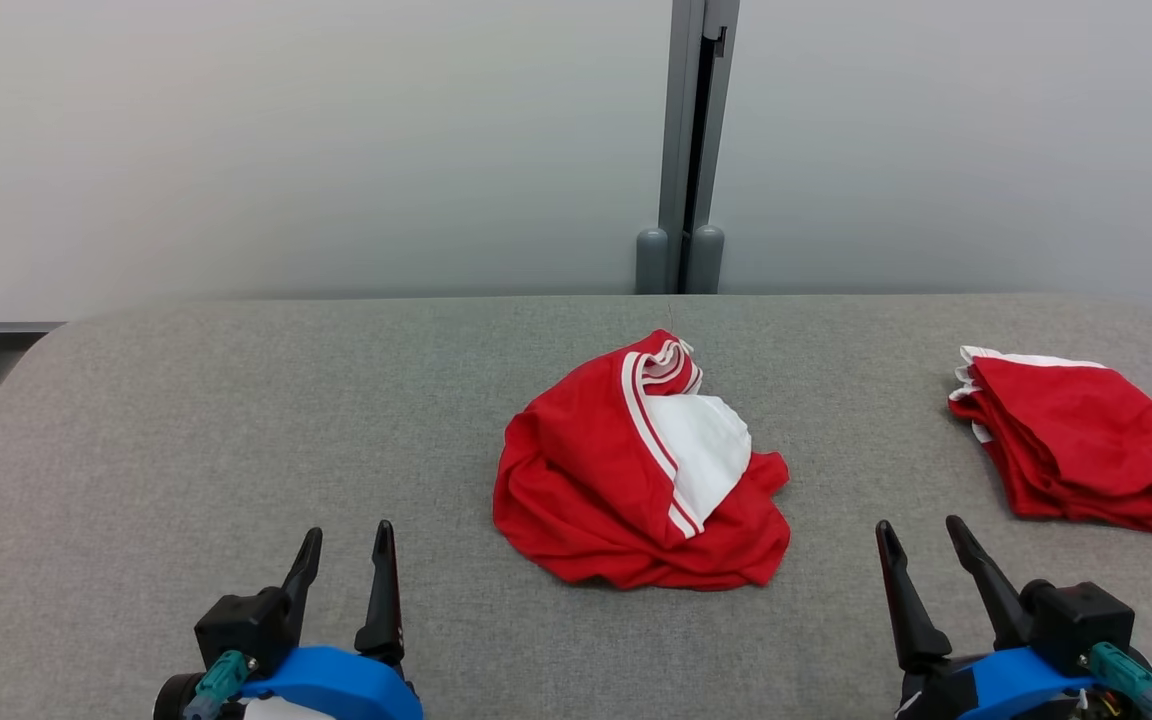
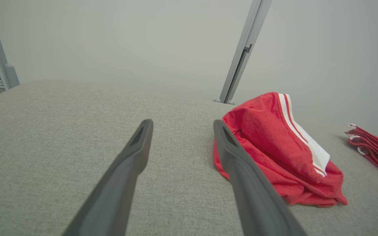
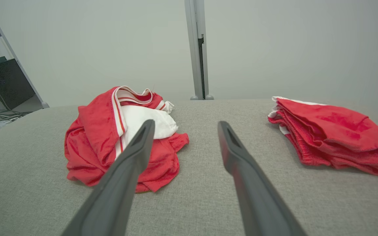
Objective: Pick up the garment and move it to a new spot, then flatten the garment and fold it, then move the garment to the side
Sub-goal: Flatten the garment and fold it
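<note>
A grey cloth-covered table (image 1: pixel 236 400) with rounded far corners carries two red cloth items. The crumpled red garment (image 1: pixel 586 480), with white stripes and a white panel showing, lies in a heap at the middle of the table, about halfway between the far and near edges. A folded stack of red cloth (image 1: pixel 1086 440) with white trim sits at the right edge, well apart from the heap. How many pieces it holds cannot be told.

Open grey surface runs from the garment to the left edge, and a narrower strip separates the garment from the stack.

Two grippers sit over the near edge, touching nothing. The left gripper (image 1: pixel 349 530) is near the garment's left, fingers spread apart. The right gripper (image 1: pixel 918 524) is between garment and stack, fingers likewise apart.

A grey post (image 1: pixel 691 150) stands behind the far edge.
</note>
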`<state>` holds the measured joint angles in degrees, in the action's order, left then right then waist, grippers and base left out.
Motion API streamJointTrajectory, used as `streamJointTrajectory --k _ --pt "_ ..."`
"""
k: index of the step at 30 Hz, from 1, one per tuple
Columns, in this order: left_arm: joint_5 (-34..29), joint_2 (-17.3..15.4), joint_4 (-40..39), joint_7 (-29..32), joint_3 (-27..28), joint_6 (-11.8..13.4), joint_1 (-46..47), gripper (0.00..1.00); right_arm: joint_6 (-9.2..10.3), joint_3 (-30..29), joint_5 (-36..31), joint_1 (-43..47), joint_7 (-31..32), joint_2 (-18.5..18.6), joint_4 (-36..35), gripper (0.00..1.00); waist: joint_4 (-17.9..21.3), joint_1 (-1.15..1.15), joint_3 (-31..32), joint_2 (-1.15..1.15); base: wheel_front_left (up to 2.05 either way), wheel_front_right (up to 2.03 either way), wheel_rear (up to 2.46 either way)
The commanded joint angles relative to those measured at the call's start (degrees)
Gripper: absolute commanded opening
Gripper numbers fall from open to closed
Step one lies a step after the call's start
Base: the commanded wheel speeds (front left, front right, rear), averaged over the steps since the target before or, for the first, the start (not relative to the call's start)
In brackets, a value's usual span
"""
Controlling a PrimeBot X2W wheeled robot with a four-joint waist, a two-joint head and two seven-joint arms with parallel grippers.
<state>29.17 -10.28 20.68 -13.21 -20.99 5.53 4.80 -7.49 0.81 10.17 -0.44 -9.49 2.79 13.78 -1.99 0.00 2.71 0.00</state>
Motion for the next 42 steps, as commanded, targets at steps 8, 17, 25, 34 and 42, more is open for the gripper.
streamJointTrajectory --k 8,17,25,34,42 --pt "-0.2 -0.5 -1.1 0.3 -0.3 0.4 0.4 1.00 -0.01 0.2 -0.9 -2.0 0.7 0.2 0.9 1.00 -1.5 0.00 -1.2 0.00 0.00 0.00 0.00" --pt "-0.6 -0.4 -1.8 0.6 -1.0 0.4 2.0 1.00 -0.01 3.3 -0.2 -9.5 3.4 0.2 9.2 1.00 -5.3 0.00 -5.0 0.00 0.00 0.00 0.00" --pt "-0.4 0.0 -1.3 0.0 -0.9 0.5 3.6 1.00 -0.01 6.7 2.1 -16.4 4.3 0.2 20.0 1.00 -8.3 0.00 -8.4 0.00 0.00 0.00 0.00" --pt "-0.6 0.5 -0.5 -0.8 -1.0 0.2 5.3 1.00 -0.01 7.9 3.5 -24.4 2.1 0.2 29.8 1.00 -9.5 0.00 -11.3 0.00 0.00 0.00 0.00" --pt "-0.7 0.6 0.2 -1.2 -1.1 0.1 6.3 1.00 -0.01 9.3 4.3 -31.0 -2.5 0.2 34.1 1.00 -9.4 0.00 -12.5 0.00 0.00 0.00 0.00"
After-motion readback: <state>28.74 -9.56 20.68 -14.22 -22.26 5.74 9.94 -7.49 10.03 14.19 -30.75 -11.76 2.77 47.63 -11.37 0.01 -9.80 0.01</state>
